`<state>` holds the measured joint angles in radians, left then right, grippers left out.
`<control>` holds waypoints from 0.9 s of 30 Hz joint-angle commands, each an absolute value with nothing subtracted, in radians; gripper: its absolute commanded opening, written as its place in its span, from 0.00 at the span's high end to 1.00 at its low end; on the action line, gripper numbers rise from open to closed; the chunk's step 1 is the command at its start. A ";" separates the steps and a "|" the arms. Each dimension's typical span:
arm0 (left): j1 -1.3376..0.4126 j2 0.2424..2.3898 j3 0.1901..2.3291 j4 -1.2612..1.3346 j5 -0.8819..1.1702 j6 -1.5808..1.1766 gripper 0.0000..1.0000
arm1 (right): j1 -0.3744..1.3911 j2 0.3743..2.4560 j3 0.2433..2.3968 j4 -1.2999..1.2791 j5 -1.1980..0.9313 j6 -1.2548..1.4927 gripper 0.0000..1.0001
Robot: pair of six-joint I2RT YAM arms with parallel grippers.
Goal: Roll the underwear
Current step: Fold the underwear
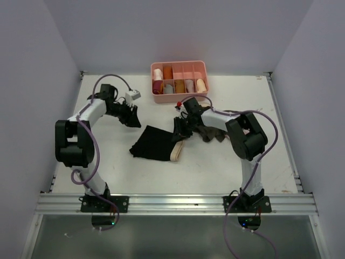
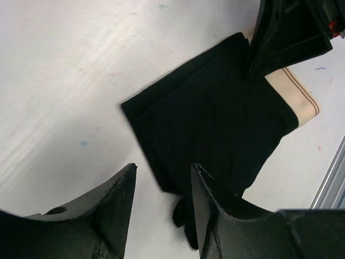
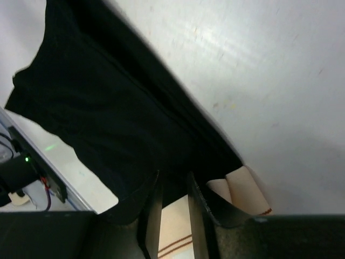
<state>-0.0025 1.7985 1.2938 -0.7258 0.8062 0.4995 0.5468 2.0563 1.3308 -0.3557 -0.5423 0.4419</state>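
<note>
The black underwear lies spread flat mid-table, its beige waistband at the right end. My right gripper sits on that waistband end. In the right wrist view its jaws stand narrow, slightly open over the cloth where black meets the beige band, which curls up beside the right finger. My left gripper hovers up-left of the garment. In the left wrist view it is open over bare table, with the underwear ahead and only a dark corner of it near the right finger.
A pink compartment tray with several rolled garments stands at the back. An olive-brown garment lies bunched beside the right arm. An aluminium rail runs along the near edge. The right arm's gripper shows at the upper right of the left wrist view.
</note>
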 commanded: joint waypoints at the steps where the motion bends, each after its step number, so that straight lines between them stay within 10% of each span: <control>1: -0.127 1.789 1.203 -0.611 0.802 0.394 0.51 | 0.561 1.973 1.324 -0.425 -0.531 0.427 0.69; 8: -0.236 1.948 1.224 -0.568 0.796 0.322 0.54 | 0.520 1.815 1.344 -0.408 -0.542 0.356 0.59; 18: -0.239 2.138 1.400 -0.523 0.709 0.256 0.55 | 0.535 1.968 1.158 -0.206 -0.587 0.428 0.82; 27: -0.255 2.356 1.764 -0.560 0.712 0.267 0.52 | 0.630 1.933 0.980 0.115 -0.640 0.764 0.80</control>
<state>-0.2588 2.2616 1.6569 -0.6132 0.8436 0.2424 0.5552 1.9678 1.0454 0.0135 -0.6445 0.6147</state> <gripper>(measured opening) 0.464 0.187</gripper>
